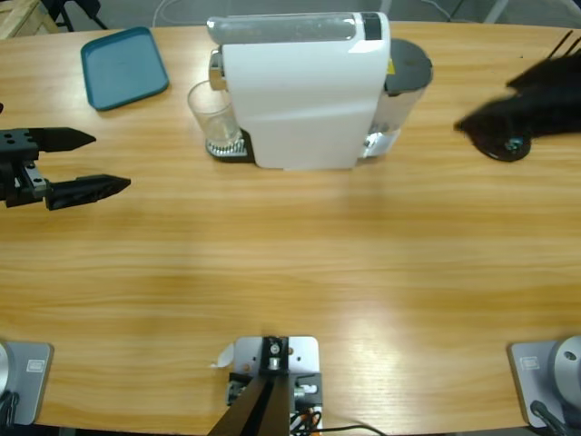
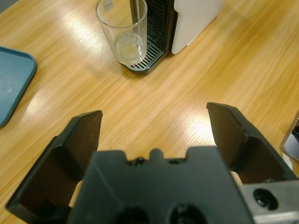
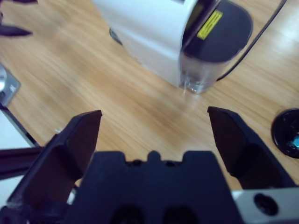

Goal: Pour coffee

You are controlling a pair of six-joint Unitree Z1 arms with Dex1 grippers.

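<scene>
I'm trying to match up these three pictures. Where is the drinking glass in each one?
High view: the glass stands upper left of centre, on the drip tray against the white machine's left side.
Left wrist view: the glass is at the top, left of centre, on the black tray, beyond the open end effector.
Right wrist view: not in it; the machine hides that side.
Shared landmark: the white machine.

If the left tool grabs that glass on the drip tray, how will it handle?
The glass looks thin-walled and smooth, so probably fragile and slippery between the tool's hard jaws. It holds only a shallow layer of coffee, so likely light. Tall and narrow on the drip tray, it could tip if nudged.
</scene>
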